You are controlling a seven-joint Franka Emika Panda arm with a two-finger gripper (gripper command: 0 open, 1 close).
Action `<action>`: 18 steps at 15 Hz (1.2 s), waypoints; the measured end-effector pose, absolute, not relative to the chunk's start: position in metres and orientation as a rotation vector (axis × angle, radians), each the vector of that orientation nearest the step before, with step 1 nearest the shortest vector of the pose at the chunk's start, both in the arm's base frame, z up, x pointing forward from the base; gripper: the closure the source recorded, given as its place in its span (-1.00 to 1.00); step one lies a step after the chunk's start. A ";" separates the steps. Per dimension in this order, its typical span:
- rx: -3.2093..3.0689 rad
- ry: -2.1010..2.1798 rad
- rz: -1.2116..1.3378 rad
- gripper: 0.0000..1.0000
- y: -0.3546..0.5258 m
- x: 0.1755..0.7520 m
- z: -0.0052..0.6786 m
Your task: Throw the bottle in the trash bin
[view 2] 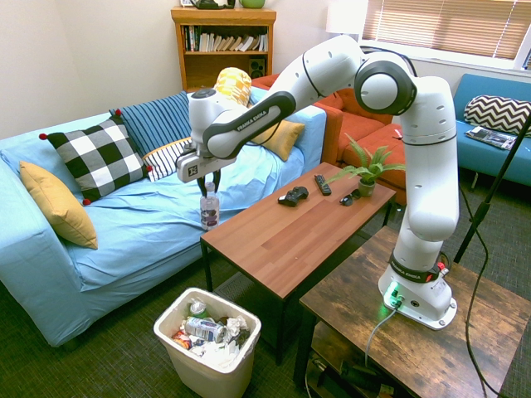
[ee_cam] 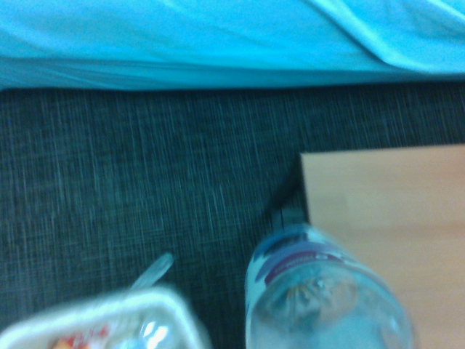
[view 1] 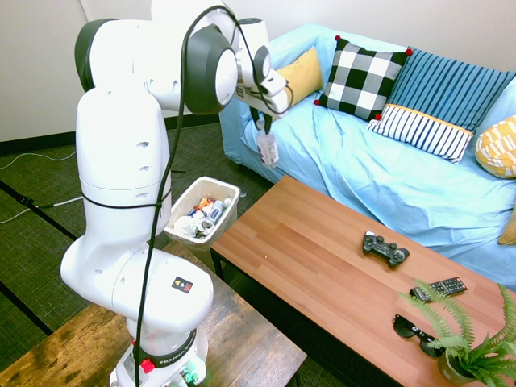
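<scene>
Gripper (view 2: 211,183) closed on upright bottle (view 2: 210,207), held by its top, in air near corner of counter (view 2: 290,236); trash bin (view 2: 210,348) stands on floor, scraps inside.

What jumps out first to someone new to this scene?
The big white arm, its gripper holding a clear bottle upright in the air. Next, the bright blue-draped sofa with its black-and-white checked pillow, behind the wooden coffee table. Then the off-white bin on the floor by the table's end, holding cans and scraps.
</scene>
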State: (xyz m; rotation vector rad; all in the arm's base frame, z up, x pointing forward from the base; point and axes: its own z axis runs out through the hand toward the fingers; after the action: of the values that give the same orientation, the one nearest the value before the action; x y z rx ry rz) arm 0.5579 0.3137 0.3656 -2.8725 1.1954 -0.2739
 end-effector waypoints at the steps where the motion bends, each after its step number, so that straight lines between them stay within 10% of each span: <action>1: -2.900 1.159 -0.286 1.00 0.338 0.543 0.360; 14: -3.166 0.910 -0.261 1.00 0.444 0.454 0.233; 15: -3.178 0.903 -0.263 -1.00 0.445 0.452 0.229; 18: -3.198 0.898 -0.261 -1.00 0.445 0.451 0.224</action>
State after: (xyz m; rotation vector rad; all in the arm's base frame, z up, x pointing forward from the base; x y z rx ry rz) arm 0.4509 0.4452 0.2237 -3.1981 0.8979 -0.2607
